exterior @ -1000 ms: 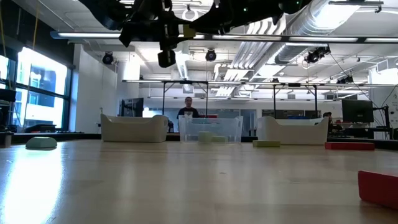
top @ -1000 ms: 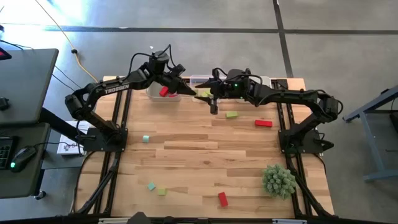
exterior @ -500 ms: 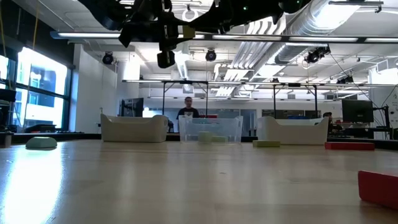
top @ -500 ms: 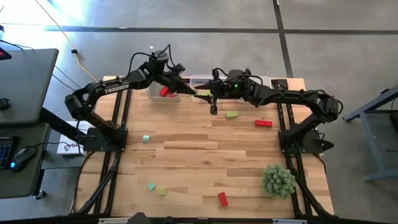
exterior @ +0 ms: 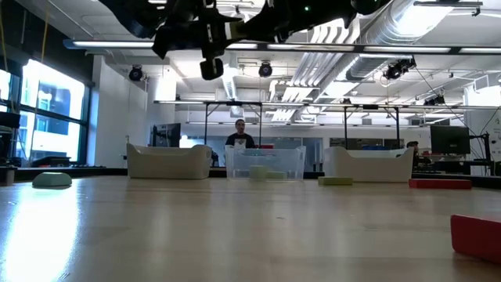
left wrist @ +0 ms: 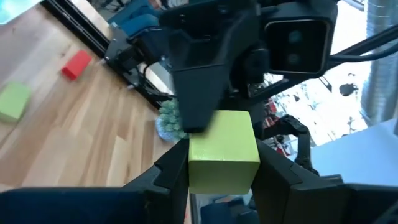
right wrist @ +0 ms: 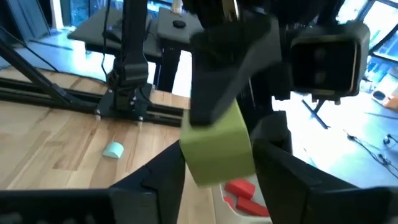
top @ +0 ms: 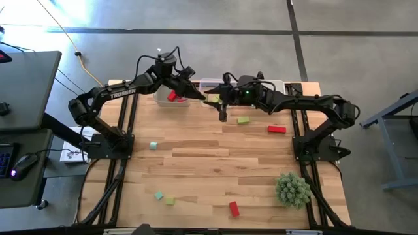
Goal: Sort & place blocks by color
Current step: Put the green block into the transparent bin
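Observation:
A yellow-green block (left wrist: 224,146) hangs in the air between my two grippers, high over the table's far edge by the clear middle bin (top: 210,85). My left gripper (left wrist: 221,167) reaches in from the left and is shut on it. My right gripper (right wrist: 217,167) comes level from the right. Its open fingers stand close on either side of the same block (right wrist: 217,146). In the high view the block (top: 213,98) shows as a small green patch between the two hands. My left gripper pinches the block's two opposite side faces (left wrist: 194,163) between its two fingers, coming level from the table's left. The block is lifted clear, roughly upright. My right gripper's fingers (right wrist: 163,180) flank the block; I cannot tell whether they touch it.
A white bin (top: 163,98) holding red blocks stands at the far left, another white bin (exterior: 368,163) at the far right. Loose blocks lie about: green (top: 243,120), red (top: 276,129), teal (top: 153,145), and three near the front (top: 170,200). A spiky green ball (top: 292,189) sits front right.

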